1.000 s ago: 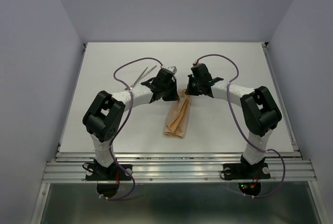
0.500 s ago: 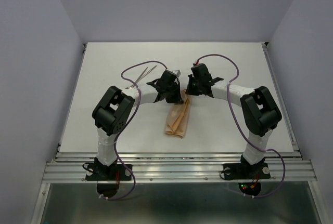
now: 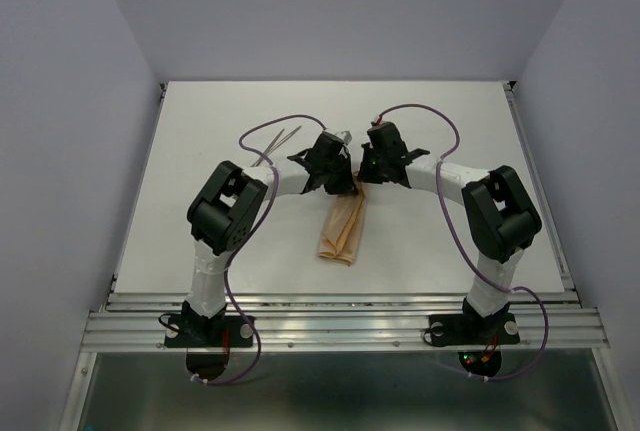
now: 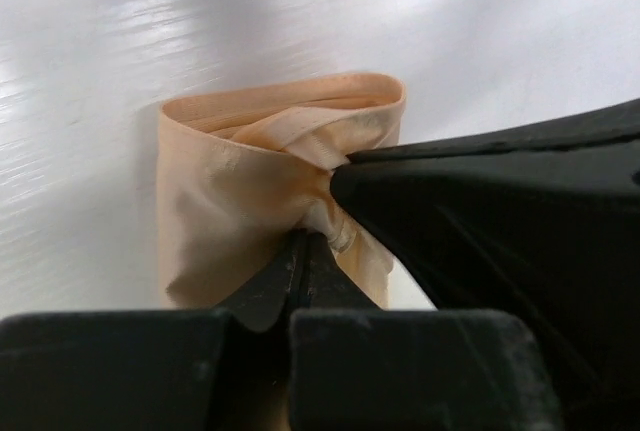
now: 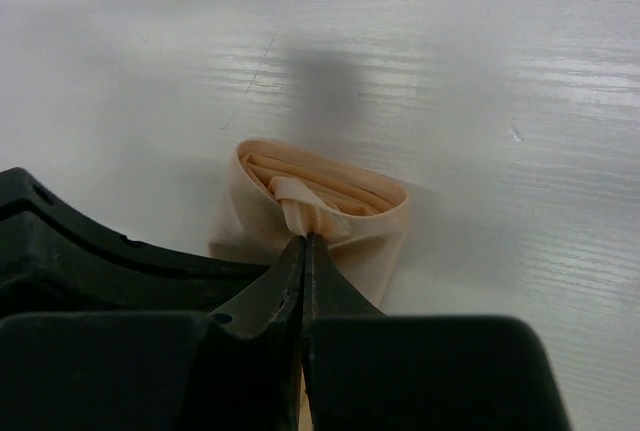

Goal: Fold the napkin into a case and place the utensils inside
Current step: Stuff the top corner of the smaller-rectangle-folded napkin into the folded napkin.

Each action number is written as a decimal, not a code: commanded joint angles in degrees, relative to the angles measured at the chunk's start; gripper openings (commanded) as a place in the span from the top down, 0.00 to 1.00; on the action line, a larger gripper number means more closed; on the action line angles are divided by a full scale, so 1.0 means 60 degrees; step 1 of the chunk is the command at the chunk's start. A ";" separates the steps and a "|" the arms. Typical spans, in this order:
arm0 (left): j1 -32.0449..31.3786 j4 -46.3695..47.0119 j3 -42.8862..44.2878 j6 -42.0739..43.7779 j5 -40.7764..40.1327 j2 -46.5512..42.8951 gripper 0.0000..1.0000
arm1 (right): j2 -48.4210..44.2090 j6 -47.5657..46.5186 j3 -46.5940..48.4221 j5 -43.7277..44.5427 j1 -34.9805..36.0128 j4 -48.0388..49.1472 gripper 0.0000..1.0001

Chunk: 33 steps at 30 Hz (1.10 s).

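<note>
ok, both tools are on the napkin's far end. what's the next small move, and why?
Probably open the right tool and let go, with the left tool holding its pinch. Both are shut on the far end of the folded napkin, whose end gapes like a mouth in the wrist views. The utensils lie outside it on the table, on the left arm's side.

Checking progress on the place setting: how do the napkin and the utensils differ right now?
The napkin is peach cloth, folded into a narrow strip; the utensils are thin silver metal. The napkin's far end is pinched by the left gripper and right gripper, both shut; the utensils lie free, left of the left gripper. Both rest on the white table.
</note>
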 commanded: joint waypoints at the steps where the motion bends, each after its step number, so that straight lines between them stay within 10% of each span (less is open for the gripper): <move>1: -0.0043 0.0348 0.0458 -0.0026 0.0329 0.0381 1.00 | -0.0131 0.0109 0.0330 -0.0049 0.0064 0.0198 0.99; 33: -0.0043 0.0700 0.0151 0.0018 0.0931 0.0236 1.00 | -0.1142 -0.0081 -0.0065 0.1474 0.0064 -0.0094 0.71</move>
